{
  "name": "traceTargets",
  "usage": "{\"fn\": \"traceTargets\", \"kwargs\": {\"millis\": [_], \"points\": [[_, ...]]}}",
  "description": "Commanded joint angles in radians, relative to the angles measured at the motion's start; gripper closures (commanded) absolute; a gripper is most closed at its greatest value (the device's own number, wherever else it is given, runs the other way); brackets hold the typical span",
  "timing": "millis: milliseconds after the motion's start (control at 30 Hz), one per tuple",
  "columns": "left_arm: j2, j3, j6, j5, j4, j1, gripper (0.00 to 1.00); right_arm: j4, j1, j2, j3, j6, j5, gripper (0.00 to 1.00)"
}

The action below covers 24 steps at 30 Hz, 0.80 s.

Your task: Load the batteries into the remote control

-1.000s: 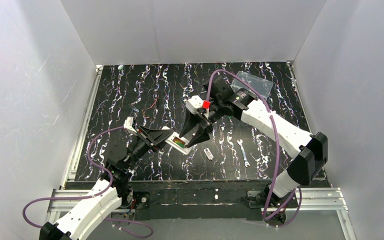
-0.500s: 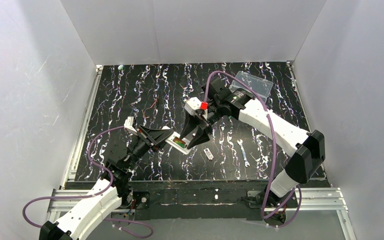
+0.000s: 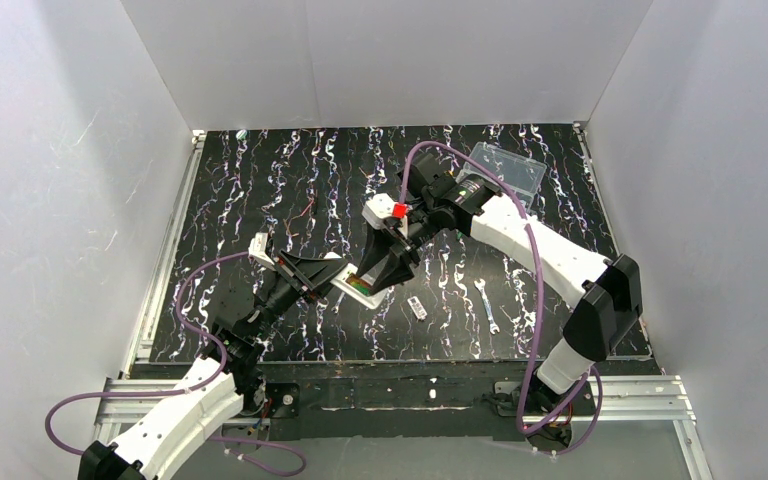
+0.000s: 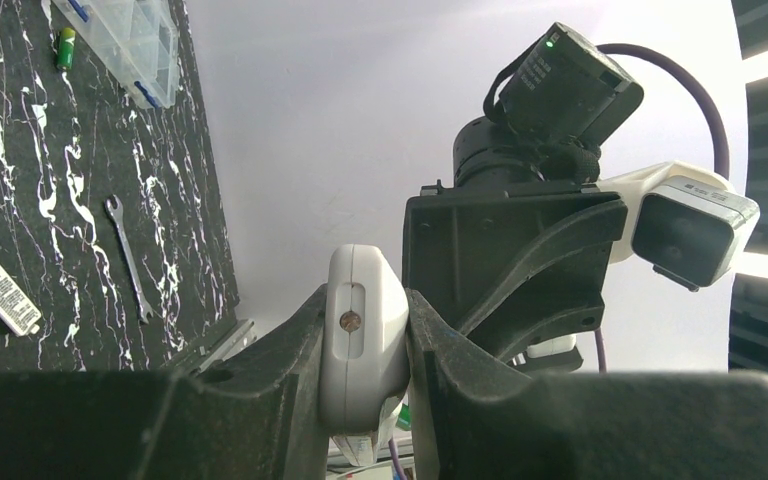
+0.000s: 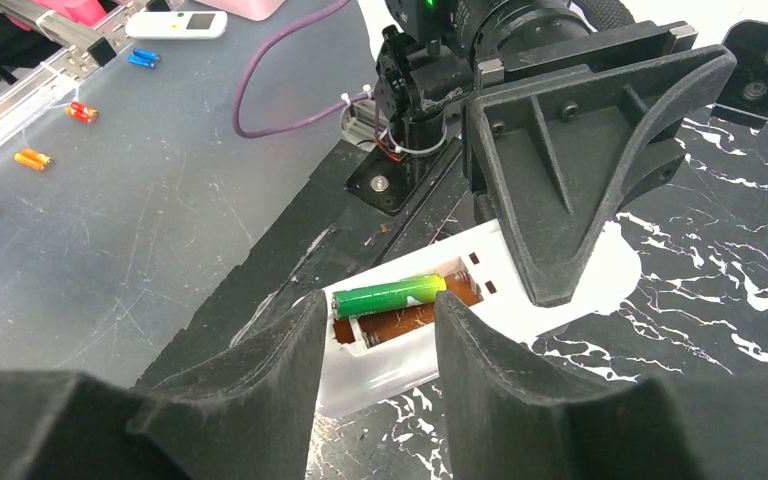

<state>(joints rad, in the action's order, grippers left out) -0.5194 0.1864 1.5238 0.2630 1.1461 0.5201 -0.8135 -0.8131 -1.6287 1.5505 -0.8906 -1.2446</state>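
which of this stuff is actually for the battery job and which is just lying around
For the job: remote control in the left gripper, green battery in its compartment, second battery beside the clear box, probably the cover piece.
Lying about: wrench, clear box.

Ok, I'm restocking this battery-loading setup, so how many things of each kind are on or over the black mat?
remote control: 1
clear plastic box: 1
green batteries: 2, one in the remote control, one by the box
wrench: 1
cover piece: 1
total: 6
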Motion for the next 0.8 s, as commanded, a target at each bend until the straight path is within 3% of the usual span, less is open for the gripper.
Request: {"fn": "traceTargets", "kwargs": {"millis": [0,567,767], "points": [[0.007,0.053,0.002,0.019,0.117,0.0,1.0,-0.018,-0.007,-0.007,0.044,-0.006,-0.007,0.49],[0.004,0.048,0.0,0.012,0.126,0.0,1.0,-0.105,-0.026,-0.034,0.066,-0.075,-0.02,0.51],[0.013,0.047,-0.001,0.007,0.129,-0.001,1.0,-0.144,-0.032,-0.057,0.09,-0.091,-0.009,0.56]]}}
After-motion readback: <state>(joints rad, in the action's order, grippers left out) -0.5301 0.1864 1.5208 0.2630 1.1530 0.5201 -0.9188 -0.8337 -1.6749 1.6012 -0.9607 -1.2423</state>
